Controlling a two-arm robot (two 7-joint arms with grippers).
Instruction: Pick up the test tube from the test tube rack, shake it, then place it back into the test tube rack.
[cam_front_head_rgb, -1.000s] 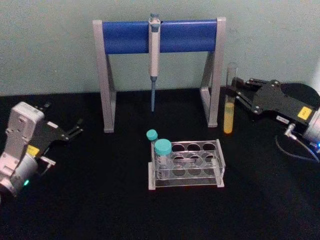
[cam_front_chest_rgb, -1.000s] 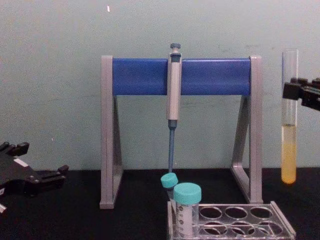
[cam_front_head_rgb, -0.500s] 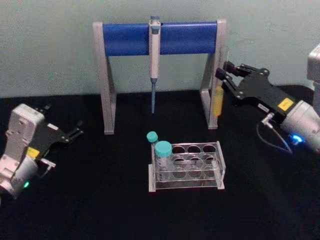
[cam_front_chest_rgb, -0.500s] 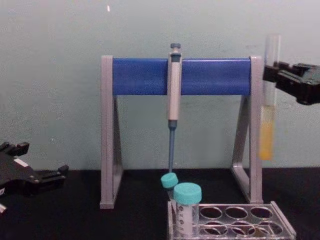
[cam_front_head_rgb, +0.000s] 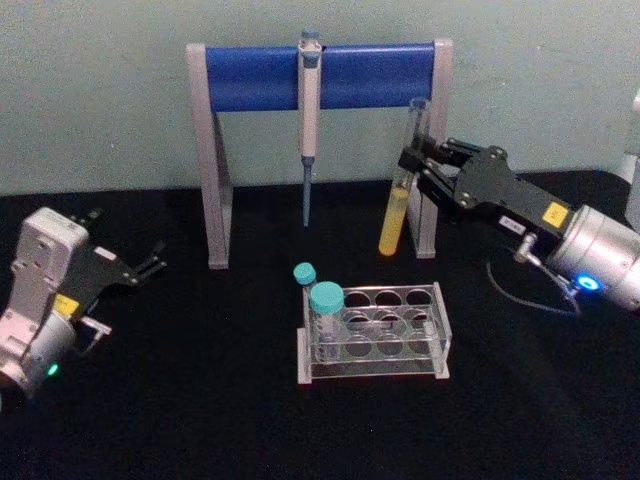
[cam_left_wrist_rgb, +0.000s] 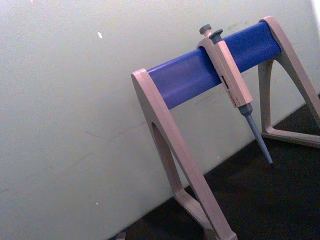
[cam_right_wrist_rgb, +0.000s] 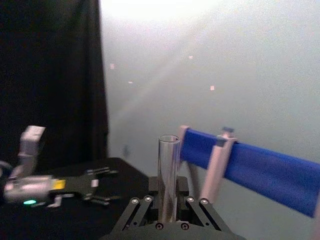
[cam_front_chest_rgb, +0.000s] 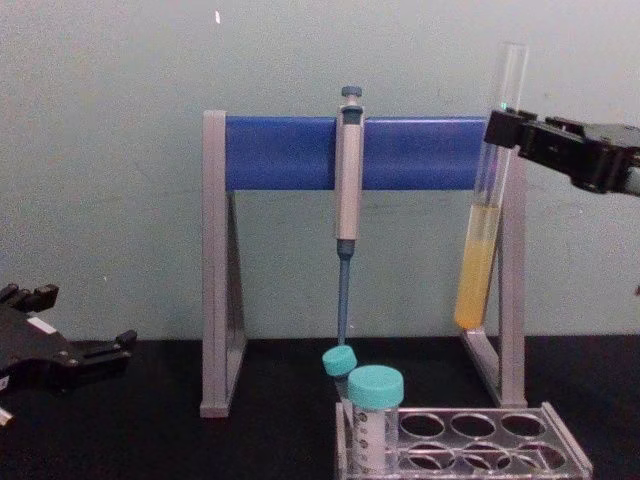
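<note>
Chest view cuts the test tube rack (cam_front_chest_rgb: 565, 462) off at the bottom edge; at upper right the right gripper (cam_front_chest_rgb: 503, 128) pinches the test tube (cam_front_chest_rgb: 478, 260), tilted before the pipette stand's (cam_front_chest_rgb: 290, 152) right leg. Head view shows the whole rack at lower centre, well apart from the tube, and the left gripper (cam_front_head_rgb: 128, 240), fingers spread, at the left edge. Right wrist view shows the tube's open mouth, its yellow liquid hidden.

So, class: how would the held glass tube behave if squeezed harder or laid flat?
Probably fragile: the tube looks like thin clear glass, clamped in the right pincer. Laid flat, its round body would likely roll. Uncapped and tilted, it might spill.
</note>
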